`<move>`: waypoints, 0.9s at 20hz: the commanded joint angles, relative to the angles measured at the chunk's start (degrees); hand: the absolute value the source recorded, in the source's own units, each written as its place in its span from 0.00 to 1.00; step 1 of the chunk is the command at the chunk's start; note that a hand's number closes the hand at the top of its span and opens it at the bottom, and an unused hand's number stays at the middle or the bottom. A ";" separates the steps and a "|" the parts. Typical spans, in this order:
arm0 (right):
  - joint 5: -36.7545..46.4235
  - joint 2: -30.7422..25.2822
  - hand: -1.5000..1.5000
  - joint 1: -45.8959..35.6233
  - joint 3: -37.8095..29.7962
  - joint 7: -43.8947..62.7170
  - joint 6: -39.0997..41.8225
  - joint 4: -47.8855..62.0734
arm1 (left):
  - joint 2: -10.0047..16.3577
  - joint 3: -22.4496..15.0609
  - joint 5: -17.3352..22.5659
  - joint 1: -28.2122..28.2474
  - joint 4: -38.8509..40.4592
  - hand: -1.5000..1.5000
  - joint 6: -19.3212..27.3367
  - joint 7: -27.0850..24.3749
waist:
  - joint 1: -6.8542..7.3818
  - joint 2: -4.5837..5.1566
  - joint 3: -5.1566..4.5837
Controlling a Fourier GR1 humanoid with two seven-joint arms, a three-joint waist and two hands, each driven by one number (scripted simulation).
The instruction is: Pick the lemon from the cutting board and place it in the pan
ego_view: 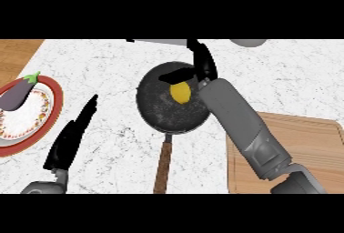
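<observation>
The yellow lemon [180,93] shows against the inner surface of the black pan [156,107], in its right half. My right hand [204,68] hovers over the pan's far right rim. Its fingers point straight away from me, its thumb sticks out to the left just above the lemon, and it is open. The right forearm crosses the pan's right edge and hides that part. The wooden cutting board [302,145] lies at the lower right with nothing on its visible part. My left hand [70,134] rests open at the lower left, fingers straight.
A red-rimmed white plate [40,123] at the left edge carries a purple eggplant [19,93]. The pan's brown handle [163,166] points toward me. A grey object [250,42] and a white one [158,41] sit at the counter's far edge.
</observation>
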 commanded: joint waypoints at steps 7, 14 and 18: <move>-7.18 -1.98 0.00 1.00 -10.64 -12.20 -8.03 5.18 | -0.32 2.34 -0.98 3.60 0.94 0.50 2.76 -2.52 | -5.36 -0.68 -0.05; -7.97 -12.42 0.00 6.13 -13.39 -21.74 2.93 5.85 | -1.71 3.03 -0.58 4.42 0.00 0.50 3.38 -0.11 | -6.96 -1.25 -0.02; -7.70 -16.66 0.00 10.63 -13.23 -21.85 7.82 2.98 | 0.53 5.47 0.66 5.86 -0.62 0.50 1.21 -1.19 | -7.97 -1.76 -0.07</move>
